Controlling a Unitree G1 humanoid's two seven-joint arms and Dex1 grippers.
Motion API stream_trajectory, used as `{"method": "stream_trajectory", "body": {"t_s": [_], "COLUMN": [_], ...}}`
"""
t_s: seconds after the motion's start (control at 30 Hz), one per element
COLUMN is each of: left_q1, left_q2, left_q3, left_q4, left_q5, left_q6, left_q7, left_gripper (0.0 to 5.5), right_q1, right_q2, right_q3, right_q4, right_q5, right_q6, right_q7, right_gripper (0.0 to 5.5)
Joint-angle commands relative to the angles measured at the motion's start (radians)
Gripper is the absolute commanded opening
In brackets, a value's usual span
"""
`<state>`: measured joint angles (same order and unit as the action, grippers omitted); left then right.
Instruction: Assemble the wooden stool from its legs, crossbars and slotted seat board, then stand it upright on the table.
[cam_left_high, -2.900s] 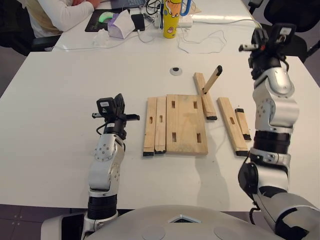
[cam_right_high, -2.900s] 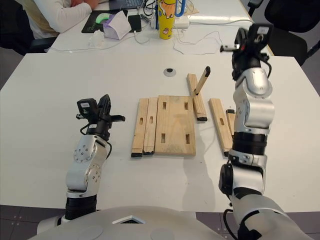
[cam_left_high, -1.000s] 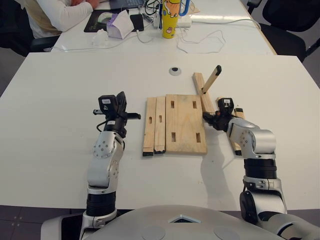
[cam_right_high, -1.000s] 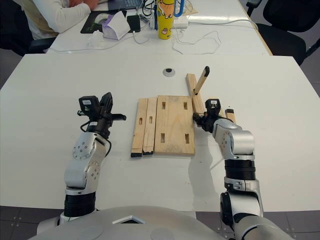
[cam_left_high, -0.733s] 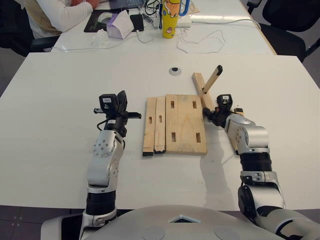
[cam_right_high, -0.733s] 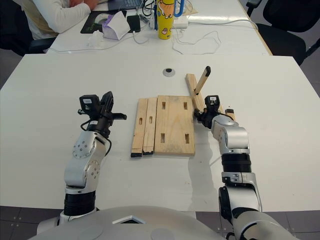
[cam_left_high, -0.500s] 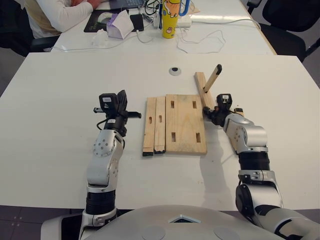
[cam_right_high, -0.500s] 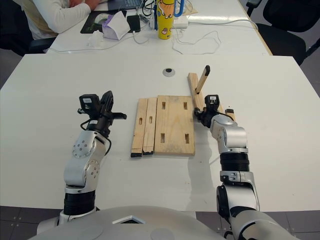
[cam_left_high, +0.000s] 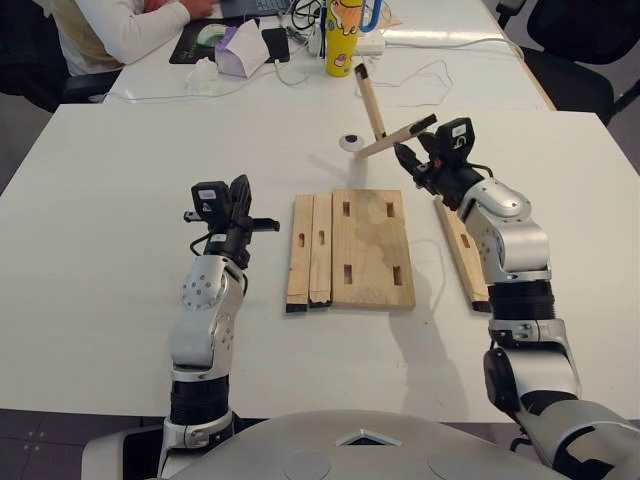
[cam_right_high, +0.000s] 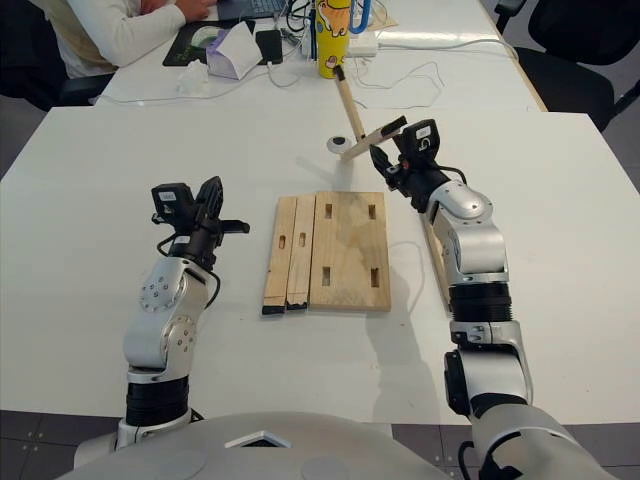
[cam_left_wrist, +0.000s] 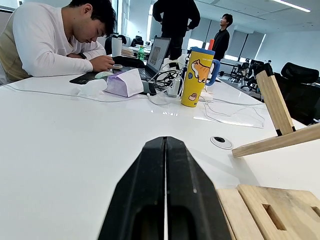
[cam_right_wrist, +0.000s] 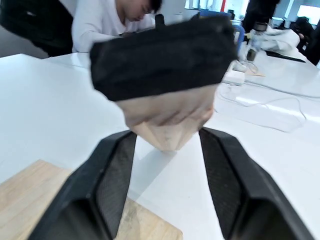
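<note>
The slotted seat board (cam_left_high: 372, 247) lies flat at the table's middle, with two slotted legs (cam_left_high: 310, 250) side by side against its left edge. Another leg (cam_left_high: 462, 250) lies to its right. My right gripper (cam_left_high: 412, 160) holds the black-capped end of a leg (cam_left_high: 385, 140) that carries a crossbar (cam_left_high: 371, 100) pointing up; the joined piece hangs in the air behind the board. Its capped end (cam_right_wrist: 165, 100) sits between the fingers (cam_right_wrist: 112, 185) in the right wrist view. My left gripper (cam_left_high: 262, 224) hovers left of the two legs, shut and empty (cam_left_wrist: 165, 190).
A round cable grommet (cam_left_high: 349, 142) sits in the table under the lifted piece. On the far table are a yellow mug (cam_left_high: 343, 35), white cables (cam_left_high: 410, 80), a tissue pack (cam_left_high: 240, 50) and a seated person's arm.
My right arm came down from high up, closed on the leg with the crossbar beside the board, and lifted it up and back. The left arm barely moved.
</note>
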<state>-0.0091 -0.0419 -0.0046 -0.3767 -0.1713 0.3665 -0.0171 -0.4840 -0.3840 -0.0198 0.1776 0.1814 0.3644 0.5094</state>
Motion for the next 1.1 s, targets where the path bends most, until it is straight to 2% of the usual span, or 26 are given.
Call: {"method": "stream_trajectory", "body": {"t_s": [0.03, 0.17, 0.23, 0.37, 0.63, 0.9, 1.1], "left_q1": [-0.013, -0.014, -0.014, -0.001, 0.014, 0.008, 0.007], "left_q2": [-0.006, -0.030, -0.063, -0.044, -0.030, -0.028, -0.027], "left_q3": [0.000, 0.007, 0.026, 0.004, -0.020, -0.028, -0.037], "left_q4": [0.006, 0.005, 0.008, 0.007, 0.005, 0.019, 0.025], "left_q5": [-0.009, -0.051, -0.134, -0.176, -0.153, -0.149, -0.141], "left_q6": [0.014, 0.032, 0.091, 0.148, 0.139, 0.128, 0.119], "left_q7": [0.005, 0.001, -0.008, -0.010, 0.017, 0.021, 0.024], "left_gripper": [0.00, 0.00, 0.24, 0.68, 0.68, 0.68, 0.68], "right_q1": [-0.003, -0.006, -0.009, 0.043, 0.213, 0.244, 0.252], "right_q2": [-0.039, -0.004, -0.004, -0.099, -0.291, -0.344, -0.367], "right_q3": [0.009, -0.030, -0.036, 0.004, 0.087, 0.142, 0.166], "right_q4": [0.033, -0.031, -0.068, -0.141, -0.292, -0.292, -0.247], "right_q5": [-0.004, 0.062, 0.089, 0.067, 0.055, 0.044, 0.029], "right_q6": [-0.017, -0.002, 0.021, 0.149, 0.366, 0.463, 0.448], "right_q7": [0.059, 0.073, 0.086, 0.123, 0.251, 0.296, 0.323], "right_gripper": [2.07, 2.07, 2.07, 2.07, 2.05, 2.05, 2.05]}}
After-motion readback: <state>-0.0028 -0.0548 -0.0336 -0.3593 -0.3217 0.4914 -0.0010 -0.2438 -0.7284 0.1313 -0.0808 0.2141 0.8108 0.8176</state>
